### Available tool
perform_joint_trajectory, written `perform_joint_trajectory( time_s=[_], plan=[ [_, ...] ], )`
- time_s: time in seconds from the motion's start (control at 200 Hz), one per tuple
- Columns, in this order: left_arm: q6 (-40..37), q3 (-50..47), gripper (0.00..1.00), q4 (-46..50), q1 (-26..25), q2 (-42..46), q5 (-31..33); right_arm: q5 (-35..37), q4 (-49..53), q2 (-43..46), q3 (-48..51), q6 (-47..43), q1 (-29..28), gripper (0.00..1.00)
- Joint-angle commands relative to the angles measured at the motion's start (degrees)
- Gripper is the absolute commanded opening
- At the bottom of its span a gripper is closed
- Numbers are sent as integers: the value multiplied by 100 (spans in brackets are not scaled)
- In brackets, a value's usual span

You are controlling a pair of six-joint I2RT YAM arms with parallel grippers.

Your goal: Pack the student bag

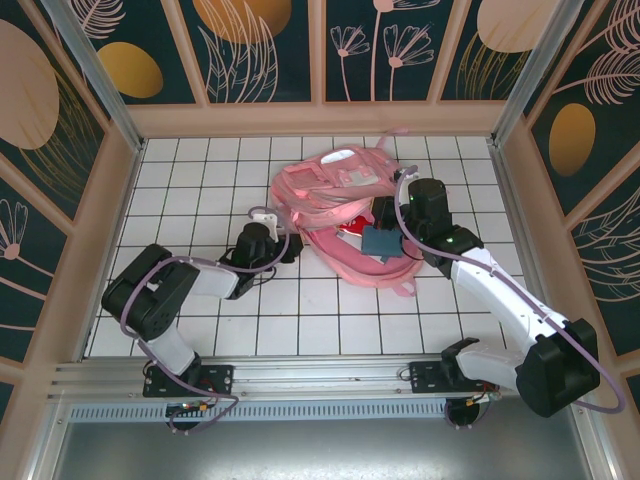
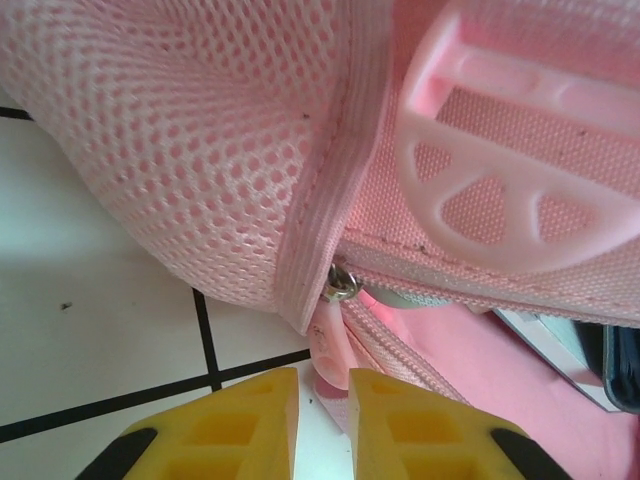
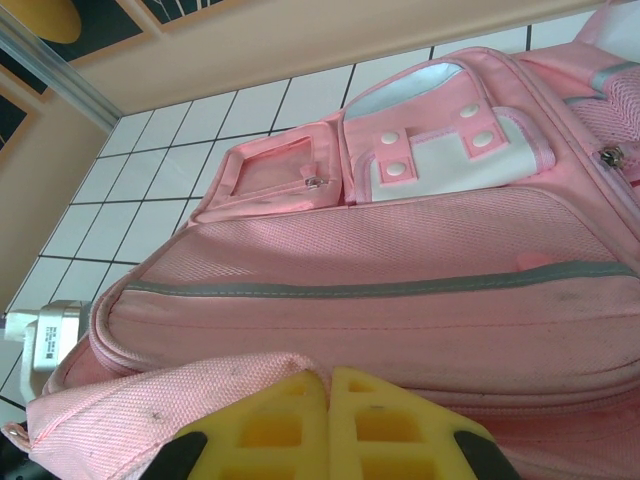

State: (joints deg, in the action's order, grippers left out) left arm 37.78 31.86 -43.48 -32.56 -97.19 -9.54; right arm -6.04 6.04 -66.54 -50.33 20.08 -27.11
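The student bag [image 1: 320, 190], a pink backpack, lies in the middle of the white tiled table with its main compartment unzipped toward the arms. A dark blue item [image 1: 381, 242] and something red [image 1: 352, 230] show inside the opening. My left gripper [image 1: 288, 245] is at the bag's left edge. Its yellow fingers [image 2: 240, 425] stand a narrow gap apart, and the pink zipper pull [image 2: 335, 350] hangs from the metal slider [image 2: 343, 285] into the mouth of that gap without being pinched. My right gripper [image 1: 387, 216] is at the opening's right side, shut [image 3: 328, 385] and empty above the bag's pink fabric [image 3: 170, 395].
Wooden frame walls with dark flowered panels [image 1: 260, 50] enclose the table on three sides. A metal rail [image 1: 320, 375] with both arm bases runs along the near edge. Bare tiles [image 1: 190, 170] lie left of the bag and in front of it.
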Motion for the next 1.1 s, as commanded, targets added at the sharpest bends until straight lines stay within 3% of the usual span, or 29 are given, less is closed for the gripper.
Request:
perform_joint_trajectory(
  time_s=[0.0, 0.38, 0.53, 0.761, 0.876, 0.971, 1.096],
  plan=[
    [45, 209, 22, -268, 32, -147, -295, 103, -252, 25, -163, 106, -40, 5],
    [-22, 475, 18, 13, 37, -380, 23, 112, -247, 29, -163, 93, -40, 5],
    [-77, 687, 30, 34, 32, -454, -127, 88, -269, 12, -167, 97, -48, 5],
    [-153, 875, 23, 182, 32, -589, -101, 103, -227, 33, -177, 102, -54, 5],
    [-145, 743, 13, 138, 30, -533, -17, 121, -232, 50, -165, 102, -56, 5],
    [-166, 652, 12, 159, 30, -455, 40, 112, -250, 40, -170, 106, -57, 5],
    [-218, 587, 0, 252, 31, -322, 3, 95, -266, 26, -168, 119, -57, 5]
  ],
)
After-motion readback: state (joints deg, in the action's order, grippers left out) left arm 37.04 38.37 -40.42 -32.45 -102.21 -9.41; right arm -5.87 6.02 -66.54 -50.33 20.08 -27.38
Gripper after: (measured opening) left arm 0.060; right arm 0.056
